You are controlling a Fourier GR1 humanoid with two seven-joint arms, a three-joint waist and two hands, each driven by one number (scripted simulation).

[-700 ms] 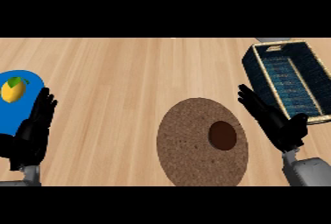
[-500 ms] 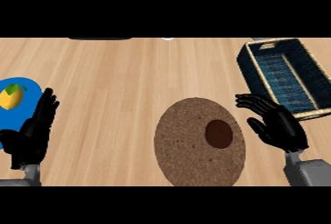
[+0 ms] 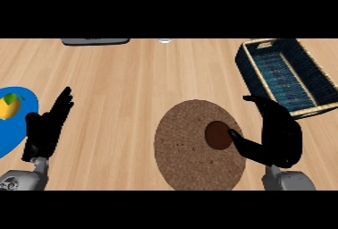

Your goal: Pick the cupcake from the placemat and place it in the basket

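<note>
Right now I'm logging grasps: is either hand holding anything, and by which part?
Nothing is held. The right hand is open beside the dark brown cupcake on the round brown placemat, thumb near it. The left hand rests open.

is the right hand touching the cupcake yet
Cannot tell. In the head view the right hand's thumb overlaps the cupcake's edge, but from above contact or gap is unclear.
</note>
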